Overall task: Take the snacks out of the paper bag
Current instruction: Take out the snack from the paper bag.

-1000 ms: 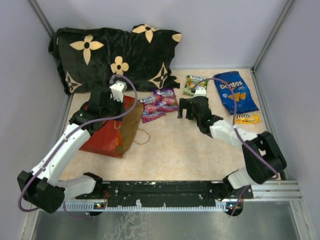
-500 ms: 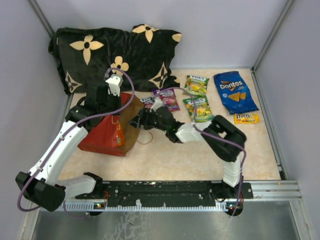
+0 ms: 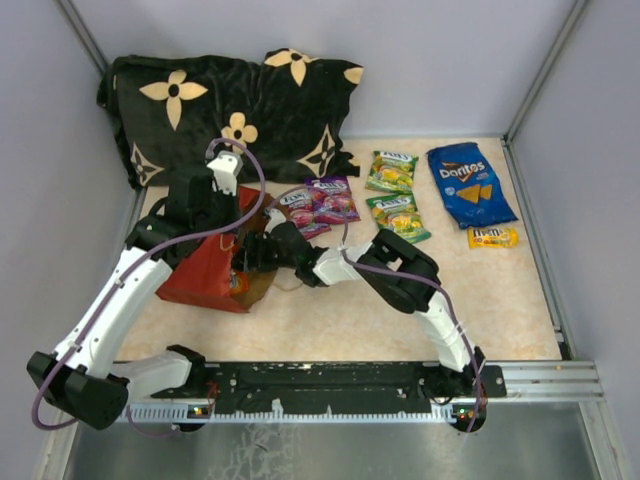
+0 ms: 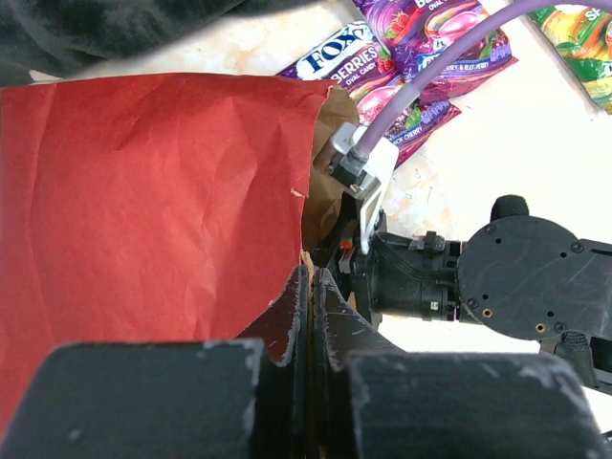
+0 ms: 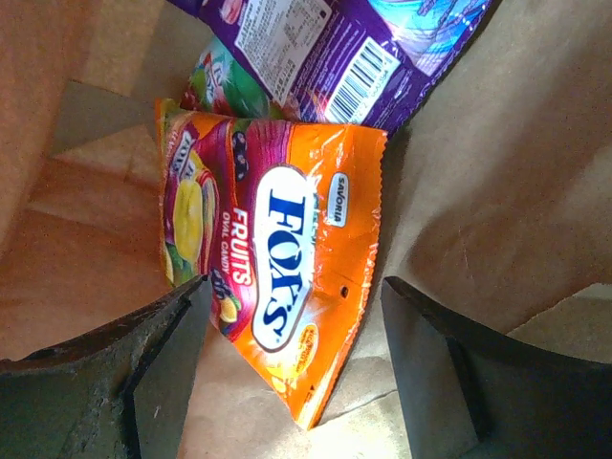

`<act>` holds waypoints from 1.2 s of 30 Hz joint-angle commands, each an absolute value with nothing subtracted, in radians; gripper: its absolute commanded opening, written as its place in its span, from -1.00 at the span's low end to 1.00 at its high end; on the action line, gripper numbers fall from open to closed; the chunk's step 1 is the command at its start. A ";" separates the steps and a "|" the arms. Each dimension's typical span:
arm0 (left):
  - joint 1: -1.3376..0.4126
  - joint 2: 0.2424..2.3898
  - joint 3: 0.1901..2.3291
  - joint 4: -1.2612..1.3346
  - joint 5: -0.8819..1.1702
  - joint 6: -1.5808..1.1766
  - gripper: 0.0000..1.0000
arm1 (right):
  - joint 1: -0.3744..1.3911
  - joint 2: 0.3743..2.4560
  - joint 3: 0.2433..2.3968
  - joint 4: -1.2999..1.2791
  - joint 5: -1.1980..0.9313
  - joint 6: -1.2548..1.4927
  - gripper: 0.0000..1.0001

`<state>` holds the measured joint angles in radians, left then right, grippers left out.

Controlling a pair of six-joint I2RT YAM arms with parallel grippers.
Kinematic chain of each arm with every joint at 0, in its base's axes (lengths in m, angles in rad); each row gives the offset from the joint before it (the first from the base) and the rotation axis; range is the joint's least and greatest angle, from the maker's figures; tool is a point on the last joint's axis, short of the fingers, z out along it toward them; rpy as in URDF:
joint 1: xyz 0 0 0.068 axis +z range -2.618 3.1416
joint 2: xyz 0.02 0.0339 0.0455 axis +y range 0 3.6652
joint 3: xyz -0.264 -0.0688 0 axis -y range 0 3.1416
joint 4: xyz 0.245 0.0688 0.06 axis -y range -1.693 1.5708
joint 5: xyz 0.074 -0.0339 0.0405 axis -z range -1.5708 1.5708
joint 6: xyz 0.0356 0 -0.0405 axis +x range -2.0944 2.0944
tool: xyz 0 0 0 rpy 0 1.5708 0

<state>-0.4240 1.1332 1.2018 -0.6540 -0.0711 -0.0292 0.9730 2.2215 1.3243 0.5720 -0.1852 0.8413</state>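
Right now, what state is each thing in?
paper bag, lying on its side, mouth held open.
left gripper, shut on the bag's rim.
orange Fox's packet, inside the bag, ungripped.
right gripper, open inside the bag, straddling that packet.
Doritos bag, out on the table.
M&M's packet, out on the table.

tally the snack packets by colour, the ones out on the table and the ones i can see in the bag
on the table:
purple packets: 2
green packets: 2
blue chip bag: 1
yellow packet: 1
in the paper bag, as far as visible:
orange packet: 1
purple packet: 1
green packet: 1, mostly hidden
total: 9
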 commanded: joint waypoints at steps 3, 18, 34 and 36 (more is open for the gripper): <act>-0.429 1.110 1.192 -0.648 -0.074 -0.038 -1.00 | 0.988 2.264 1.392 0.533 -0.164 0.794 0.43; -0.429 1.075 1.130 -0.586 -0.129 -0.035 -0.98 | 1.032 2.193 1.351 0.603 -0.260 0.782 -1.00; -0.428 1.065 1.049 -0.520 -0.191 -0.025 -0.99 | 0.857 1.332 0.910 0.263 -0.319 0.472 -1.00; -0.429 1.060 1.035 -0.518 -0.196 -0.026 -0.99 | 0.816 1.246 0.929 0.082 -0.324 0.334 -1.00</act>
<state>-0.4255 1.0859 1.0615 -0.5518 -0.1650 -0.0292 0.8829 1.4040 0.9192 0.3092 -0.3019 0.5690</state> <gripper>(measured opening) 0.014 0.005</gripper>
